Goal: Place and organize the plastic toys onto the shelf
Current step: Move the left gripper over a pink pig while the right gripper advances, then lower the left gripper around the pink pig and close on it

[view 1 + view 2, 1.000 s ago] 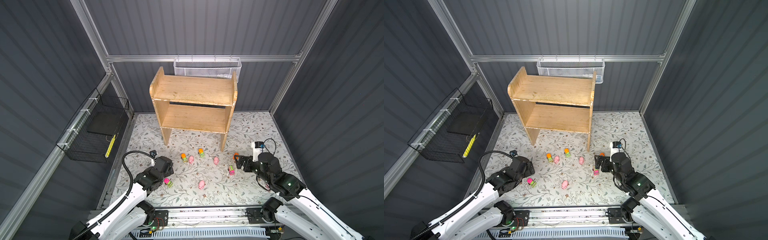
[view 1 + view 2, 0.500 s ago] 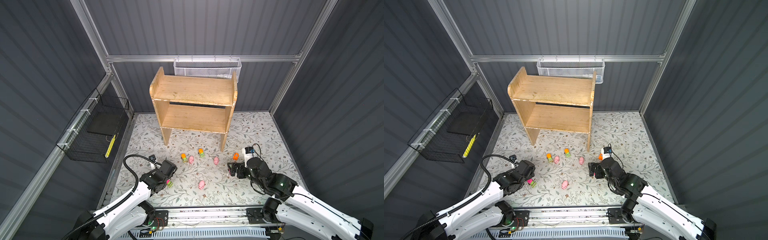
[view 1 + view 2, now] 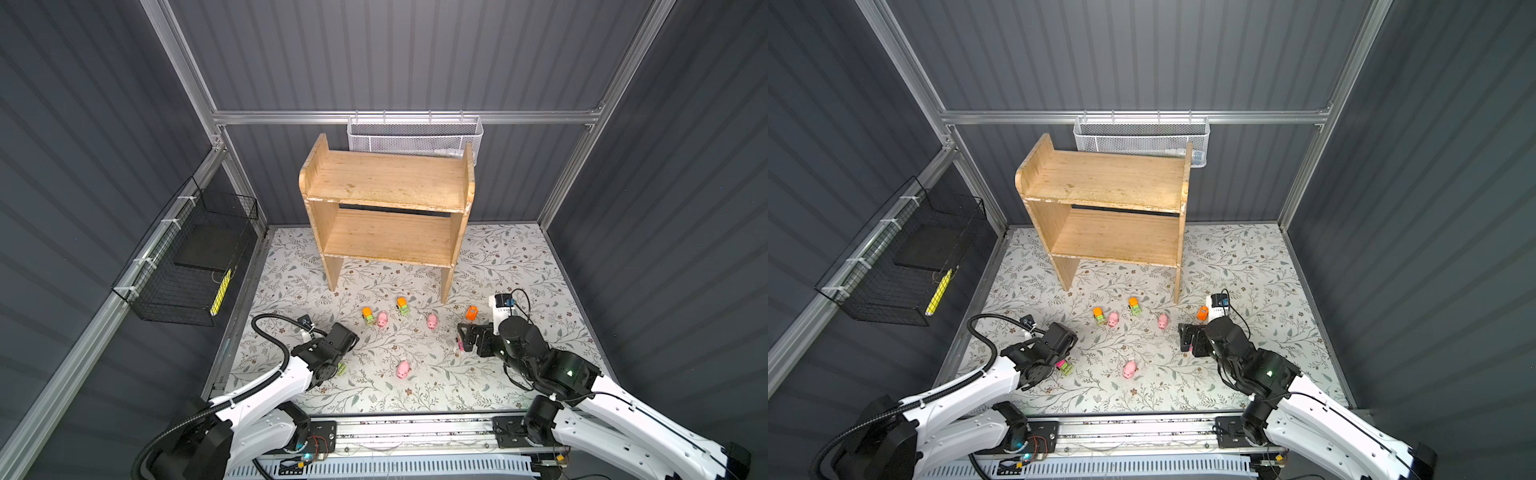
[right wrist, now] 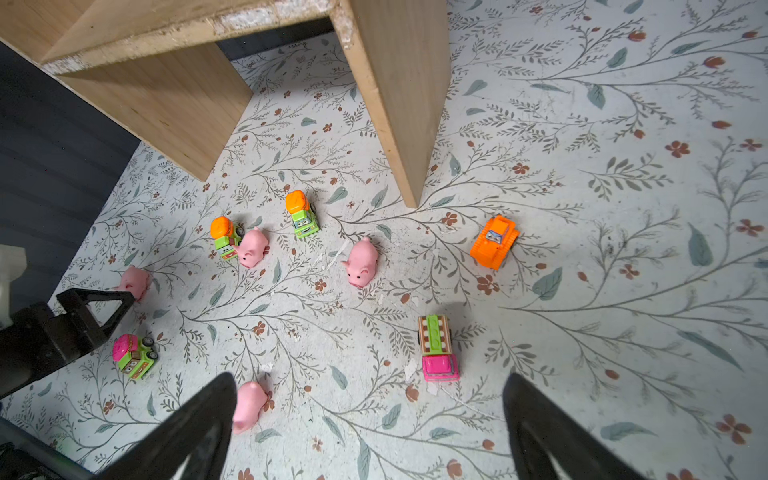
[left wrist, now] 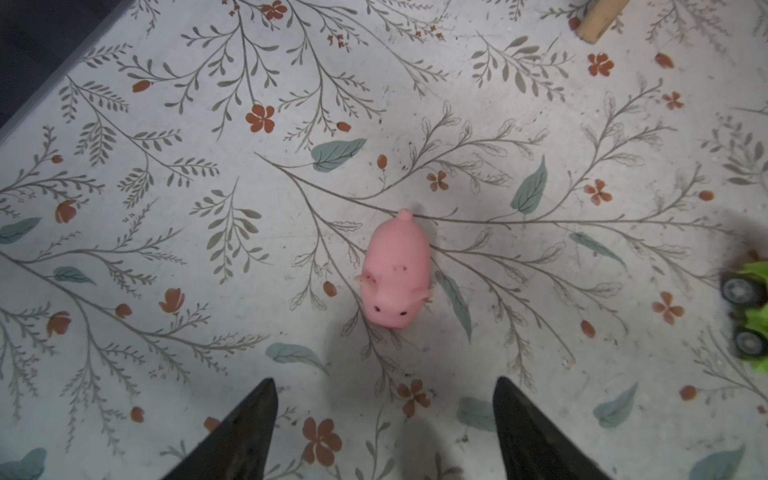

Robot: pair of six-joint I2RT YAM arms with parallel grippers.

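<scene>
The wooden shelf (image 3: 386, 183) stands at the back with both tiers bare. The plastic toys lie on the floral mat in front of it. In the left wrist view a pink pig (image 5: 395, 272) lies just beyond my open left gripper (image 5: 384, 382), nothing between its fingers; in both top views that gripper (image 3: 348, 337) hides this pig. A lime vehicle with a pink top (image 4: 134, 356) sits beside it. My right gripper (image 4: 368, 378) is open and well above the mat, with a pink and green truck (image 4: 438, 349) just ahead and another pig (image 4: 249, 405) by one finger.
Two orange-topped green vehicles (image 3: 368, 316) (image 3: 402, 306), two more pigs (image 3: 382, 319) (image 3: 432, 321) and an orange bulldozer (image 3: 471, 312) lie near the shelf legs (image 4: 399, 124). A black wire basket (image 3: 195, 266) hangs on the left wall, a white mesh basket (image 3: 415, 139) behind the shelf.
Both arms have come down closer to the mat. The right gripper has moved left and nearer, from beside the orange bulldozer to the pink truck. The left gripper has dropped over its pig.
</scene>
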